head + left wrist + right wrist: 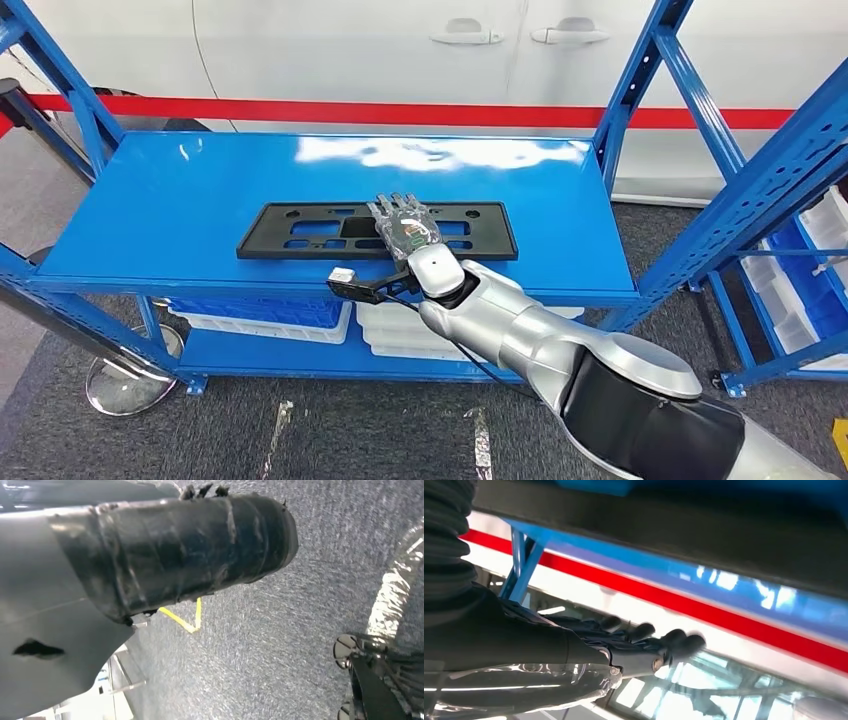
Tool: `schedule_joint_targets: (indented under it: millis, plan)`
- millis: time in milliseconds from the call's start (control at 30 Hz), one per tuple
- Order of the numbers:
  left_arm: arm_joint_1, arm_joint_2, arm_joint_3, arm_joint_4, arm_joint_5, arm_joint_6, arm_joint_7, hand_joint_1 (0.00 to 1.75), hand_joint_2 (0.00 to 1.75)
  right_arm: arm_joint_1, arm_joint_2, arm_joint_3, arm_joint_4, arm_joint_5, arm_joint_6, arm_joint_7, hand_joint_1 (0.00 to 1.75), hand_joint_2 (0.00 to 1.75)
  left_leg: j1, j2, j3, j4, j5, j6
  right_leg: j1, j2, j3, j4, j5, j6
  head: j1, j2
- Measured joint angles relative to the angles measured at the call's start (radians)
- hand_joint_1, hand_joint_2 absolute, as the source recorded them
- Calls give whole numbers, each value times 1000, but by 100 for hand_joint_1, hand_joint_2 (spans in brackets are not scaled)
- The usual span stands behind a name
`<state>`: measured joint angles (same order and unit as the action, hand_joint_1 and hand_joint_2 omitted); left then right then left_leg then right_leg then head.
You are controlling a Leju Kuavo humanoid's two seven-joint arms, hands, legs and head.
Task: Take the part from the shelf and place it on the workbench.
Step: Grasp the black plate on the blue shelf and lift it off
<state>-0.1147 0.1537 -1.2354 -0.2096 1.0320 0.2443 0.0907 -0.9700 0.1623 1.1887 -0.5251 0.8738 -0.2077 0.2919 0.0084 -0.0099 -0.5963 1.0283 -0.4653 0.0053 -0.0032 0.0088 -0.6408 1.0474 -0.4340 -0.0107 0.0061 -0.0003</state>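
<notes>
Right robot hand (pixel 405 228) flat over black plastic panel (pixel 300 230) on blue shelf (pixel 150 220), fingers extended, gripping nothing; pickup and transfer to counter not yet done

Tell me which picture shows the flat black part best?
The head view: the whole black part lies flat on the blue shelf, with the right hand over its middle. The right wrist view catches it as a dark blurred band; the left wrist view looks at floor.
</notes>
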Motion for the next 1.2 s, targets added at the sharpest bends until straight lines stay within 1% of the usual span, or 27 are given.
schedule_joint_targets:
  millis: [67,100,133,167,233,267,300,333,367,400,433,467,567,600,633,667,733,767,800,833,900,933,967,1033,1100,1167,1200]
  plan:
    - [2,-1,1,0,5,-1,2,0,0,3,1,0,0,0,2,-5,0,175,3,1,0,1,-6,-10,-3,2,4,-6,3,-10,0,0]
    - [1,-1,1,0,6,2,4,0,0,3,3,0,0,1,2,-9,0,175,4,3,-4,16,-17,-15,-5,1,8,-11,4,-15,-2,0]
    - [-1,-4,1,0,7,9,8,0,0,3,6,0,0,2,2,-13,0,175,4,4,-18,48,-37,-20,-8,1,12,-15,4,-19,-3,0]
    - [-4,-10,2,0,9,23,13,0,0,3,12,0,1,3,3,-19,0,175,6,5,-43,102,-63,-24,-8,0,14,-16,3,-22,-5,0]
    - [-13,-25,2,0,13,55,28,0,0,7,32,0,4,6,5,-27,0,175,7,5,-106,227,-109,-31,-7,0,17,-16,2,-26,-6,0]
    - [-16,-32,3,0,13,66,34,0,0,11,43,0,6,7,6,-29,0,175,7,5,-128,264,-113,-32,-7,1,18,-16,1,-27,-6,0]
    - [-18,-39,3,0,13,72,38,0,0,14,53,0,8,7,6,-30,0,175,7,5,-133,263,-97,-31,-6,2,20,-15,-1,-28,-6,0]
    - [-20,-43,3,0,12,74,40,0,0,16,61,0,9,7,5,-30,0,175,7,5,-118,222,-64,-29,-6,3,23,-15,-2,-27,-6,0]
    - [-21,-46,3,0,12,74,40,0,0,16,68,0,10,7,5,-31,0,175,7,5,-89,153,-23,-25,-6,3,26,-15,-4,-26,-6,0]
    - [-22,-49,3,0,12,73,40,0,0,15,72,0,12,6,4,-32,0,175,5,5,-56,86,6,-21,-5,3,28,-16,-6,-24,-6,0]
    - [-24,-52,3,0,11,73,40,0,0,14,76,0,14,6,3,-34,0,175,2,4,-30,31,23,-16,-3,2,29,-15,-7,-21,-5,0]
    - [-25,-54,3,0,10,73,39,0,0,13,79,0,15,6,3,-37,0,175,-1,3,-16,1,28,-13,-2,2,29,-15,-8,-17,-5,0]
    - [-29,-58,3,0,6,72,38,0,0,13,87,0,19,0,2,-46,0,175,-1,4,-9,-15,27,-1,0,2,27,-17,-8,-2,-4,0]
    - [-29,-59,3,0,6,72,37,0,0,13,89,0,20,-1,2,-47,0,175,1,5,-6,-20,29,5,0,1,23,-7,-18,3,-3,0]
    - [-29,-60,3,0,5,72,37,0,0,11,91,0,21,-2,2,-49,0,175,4,6,-4,-24,32,12,1,0,10,22,-37,7,-1,0]
    - [-28,-61,3,0,5,71,37,0,0,10,91,0,23,-4,2,-50,0,175,6,7,-2,-26,33,17,0,-1,-12,72,-66,10,0,0]
    - [-27,-62,3,0,5,71,37,0,0,9,92,0,26,-12,3,-52,0,175,5,7,-3,-26,32,23,-1,-1,-74,203,-123,14,3,0]
    - [-27,-62,3,0,5,71,36,0,0,10,93,0,28,-16,3,-54,0,175,5,6,-3,-26,32,23,-2,-1,-96,247,-134,16,3,0]
    - [-27,-61,3,0,5,71,35,0,0,10,93,0,30,-20,4,-55,0,175,5,5,-2,-25,30,23,-3,-2,-102,255,-125,17,3,0]
    - [-27,-61,3,0,4,71,35,0,0,10,94,0,32,-23,4,-57,0,175,5,4,-2,-23,29,23,-5,-2,-88,221,-98,17,3,0]
    - [-27,-61,3,0,4,71,35,0,0,6,98,0,34,-25,5,-60,0,175,4,3,-4,-13,22,16,-7,-4,-25,88,-34,14,5,0]
    - [-27,-61,3,0,4,72,35,0,0,4,101,0,34,-26,5,-61,0,175,3,2,-6,-8,18,11,-6,-4,1,35,-16,10,5,0]
    - [-27,-61,3,0,4,72,35,0,0,3,105,0,36,-28,5,-61,0,175,1,2,-9,-4,16,5,-4,-3,14,6,-11,6,7,0]
    - [-26,-61,3,0,5,73,36,0,0,3,109,0,39,-31,4,-62,0,175,1,2,-11,-4,16,-4,-2,-1,16,-4,-12,-4,7,0]
    - [-25,-60,3,0,6,73,37,0,0,1,112,0,42,-36,2,-62,0,175,4,3,-15,3,7,-13,-5,-1,20,-10,-9,-14,7,0]
    - [-24,-59,3,0,6,74,38,0,0,-2,117,0,43,-42,1,-62,0,175,6,5,-44,70,-35,-22,-9,-3,24,-15,-7,-24,4,0]
    - [-24,-58,2,0,6,74,38,0,0,-3,118,0,44,-44,1,-62,0,175,7,5,-69,129,-64,-26,-9,-3,25,-16,-7,-27,2,0]
